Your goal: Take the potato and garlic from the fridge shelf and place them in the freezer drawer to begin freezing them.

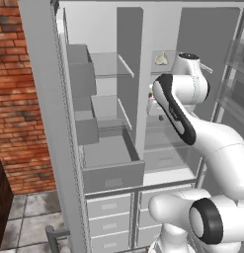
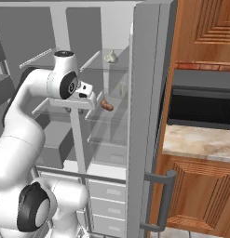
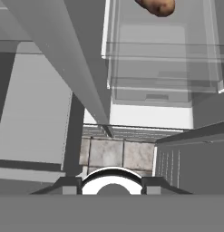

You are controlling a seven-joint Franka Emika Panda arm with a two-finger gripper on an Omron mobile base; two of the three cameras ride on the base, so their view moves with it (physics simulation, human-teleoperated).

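The gripper (image 3: 111,183) points downward, and its two finger tips (image 3: 70,183) stand apart with nothing between them, so it is open and empty. In the right base view the gripper (image 2: 88,100) hangs in front of the fridge's upright divider (image 2: 78,139), at the height of the middle shelf.

The potato (image 2: 106,106) is just beside the gripper, right of the divider, and is not touching it. I cannot tell if it rests on the glass shelf. In the hand view the potato (image 3: 156,5) is at the top edge.

The garlic (image 1: 161,58) lies right of the divider on a higher glass shelf.

The freezer drawer (image 1: 113,175) is left of the divider, low down and pulled out.
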